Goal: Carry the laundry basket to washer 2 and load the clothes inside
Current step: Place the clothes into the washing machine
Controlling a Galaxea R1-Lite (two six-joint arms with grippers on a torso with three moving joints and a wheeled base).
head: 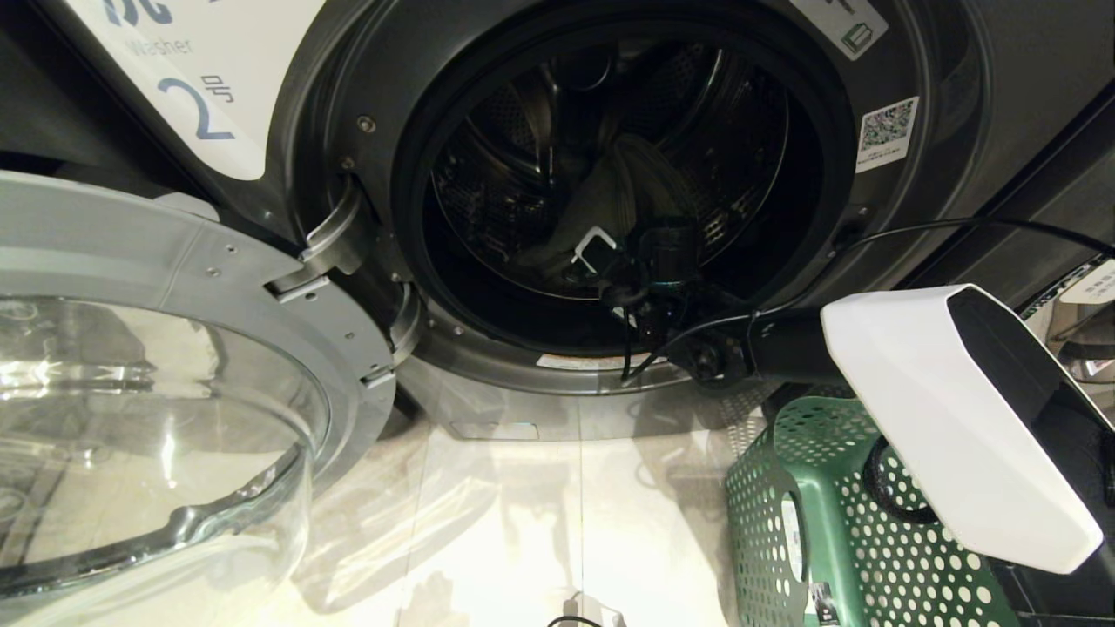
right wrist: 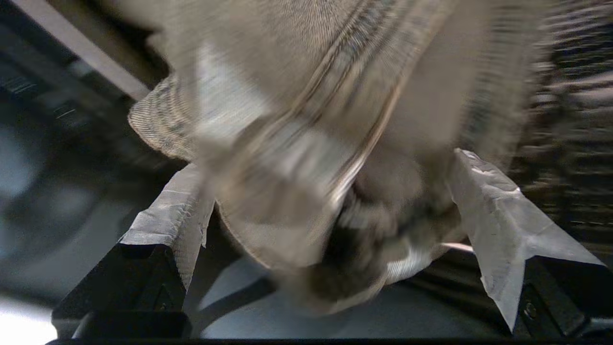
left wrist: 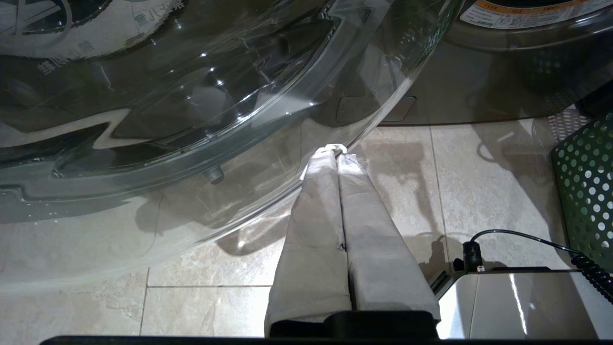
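Khaki garment (head: 623, 196): draped inside the drum of the washer (head: 610, 174), hanging down the back wall; blurred and very close in the right wrist view (right wrist: 297, 143), lying between the two fingers there.
Right gripper (head: 610, 261): reaching through the washer opening into the drum, fingers (right wrist: 498, 211) spread wide on either side of the cloth, not pinching it.
Right arm: white forearm cover (head: 949, 418) crossing in from the right, black cable looping over it towards the door seal.
Left gripper (left wrist: 335, 153): parked low near the floor, cloth-wrapped fingers (left wrist: 316, 211) pressed flat together, holding nothing, tips just under the edge of the glass door.
Washer door (head: 148, 392): swung fully open to the left, clear glass bowl (left wrist: 191, 96) in a grey ring, hinge at the drum's left side.
Label on washer front: big "2" (head: 196, 109) at upper left.
Laundry basket (head: 836, 522): green, perforated, standing on the tiled floor (head: 540, 522) just below and to the right of the opening, partly hidden by the right arm; contents not visible.
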